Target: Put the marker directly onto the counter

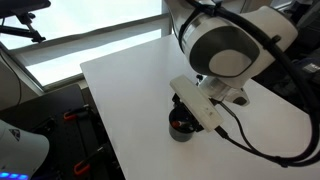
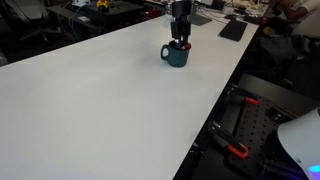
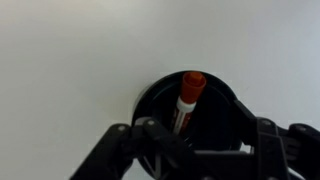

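The marker (image 3: 187,98), orange-red cap on a white body, stands tilted inside the round black cup (image 3: 222,110) in the wrist view. In an exterior view its red tip (image 2: 184,44) shows at the mouth of the cup (image 2: 175,56). My gripper (image 3: 200,130) hangs right over the cup, open, with its fingertips at the cup's mouth; it does not hold the marker. The cup (image 1: 181,129) stands on the white counter (image 1: 130,90) under my gripper (image 1: 190,112), which does not fully hide the marker there. The counter also shows as a wide white top (image 2: 100,100).
The cup is near one counter edge (image 1: 105,130). Beyond the edge are black and orange equipment (image 2: 240,125) and the floor. Clutter and a dark flat item (image 2: 232,30) lie at the far end. My arm's cable (image 1: 270,150) hangs over the counter.
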Robot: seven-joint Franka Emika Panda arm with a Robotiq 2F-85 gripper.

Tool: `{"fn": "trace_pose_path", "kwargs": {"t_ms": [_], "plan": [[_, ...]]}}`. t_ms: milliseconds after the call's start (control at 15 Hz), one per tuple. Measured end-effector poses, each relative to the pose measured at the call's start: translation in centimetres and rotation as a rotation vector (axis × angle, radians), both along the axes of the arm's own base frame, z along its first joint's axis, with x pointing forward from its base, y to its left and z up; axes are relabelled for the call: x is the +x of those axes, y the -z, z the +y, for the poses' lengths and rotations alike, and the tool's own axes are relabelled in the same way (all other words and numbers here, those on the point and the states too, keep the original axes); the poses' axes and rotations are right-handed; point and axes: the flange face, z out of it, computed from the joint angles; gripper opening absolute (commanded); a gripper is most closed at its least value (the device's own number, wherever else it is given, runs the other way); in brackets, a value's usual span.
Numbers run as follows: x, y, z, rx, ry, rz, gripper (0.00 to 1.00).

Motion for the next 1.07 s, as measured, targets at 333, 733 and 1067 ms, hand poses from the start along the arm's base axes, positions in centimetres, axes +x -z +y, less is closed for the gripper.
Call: {"fn": "trace_pose_path", "kwargs": {"t_ms": [333,733,1067], "plan": [[0.1,0.3,-0.1,0.002,0.001,0.002,0.56],[0.4,1.0,0.1,0.009,-0.004,0.008,0.48],[0.5,1.4,0.3,0.011,-0.007,0.012,0.00]]}}
